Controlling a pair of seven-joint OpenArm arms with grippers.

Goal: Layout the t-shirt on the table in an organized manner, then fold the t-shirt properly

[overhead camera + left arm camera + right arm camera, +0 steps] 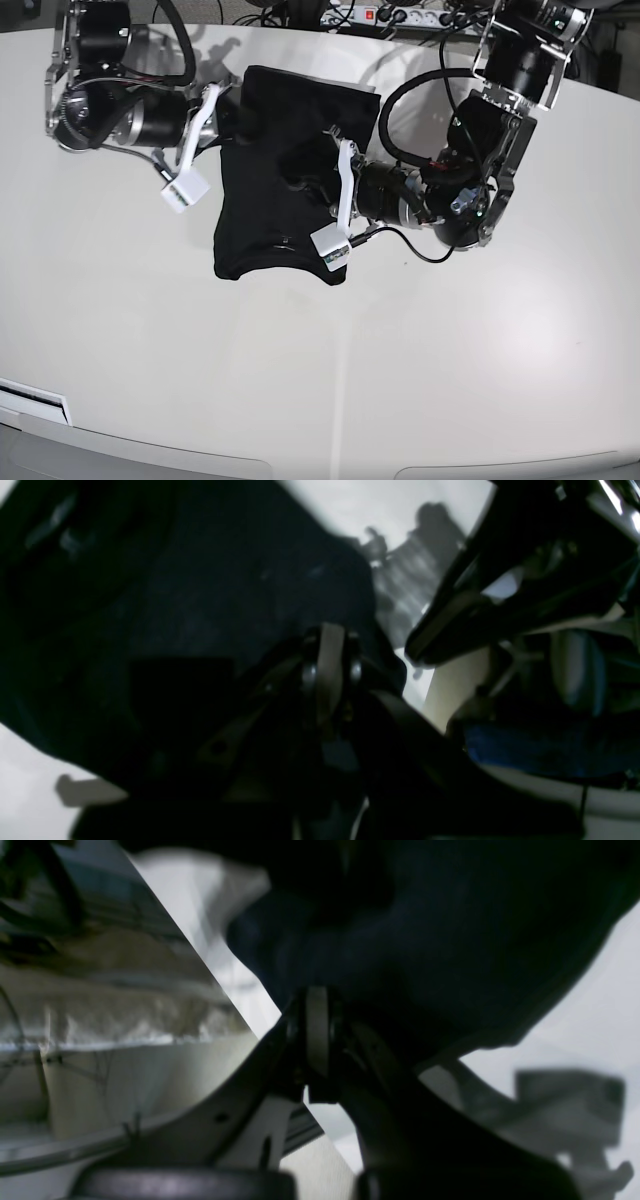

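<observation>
The black t-shirt (pixel 280 180) lies folded at the far middle of the table (pixel 450 360). The right gripper (pixel 208 100) and left gripper (pixel 338 150) are both empty above it, fingers together.

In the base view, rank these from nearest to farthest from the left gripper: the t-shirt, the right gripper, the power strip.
1. t-shirt, under the shut, empty left gripper, near the shirt's right side.
2. right gripper, at the shirt's other side.
3. power strip, at the far table edge.
</observation>
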